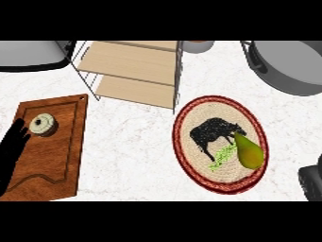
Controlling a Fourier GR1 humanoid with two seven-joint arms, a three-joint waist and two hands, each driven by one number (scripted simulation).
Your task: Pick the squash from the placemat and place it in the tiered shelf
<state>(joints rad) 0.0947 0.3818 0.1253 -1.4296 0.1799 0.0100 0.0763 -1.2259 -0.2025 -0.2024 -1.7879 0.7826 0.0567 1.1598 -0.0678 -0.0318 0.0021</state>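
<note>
A green, pear-shaped squash [248,152] lies on the right part of a round woven placemat [191,118] with a red rim and a black animal figure. The tiered shelf [132,71], wire-framed with pale wooden boards, stands at the back centre, just above and left of the placemat. My left hand [6,153] rests open at the lower left, fingers pointing up over the left edge of a wooden board, far from the squash. At the lower right edge a dark grey bulk [321,175] of my right arm shows; its hand is hidden.
A brown cutting board [59,156] lies at the left with a small round beige item [42,124] on it. A large grey pot [292,66] sits at the back right, a grey appliance [24,54] at the back left, a small bowl [197,46] behind the shelf.
</note>
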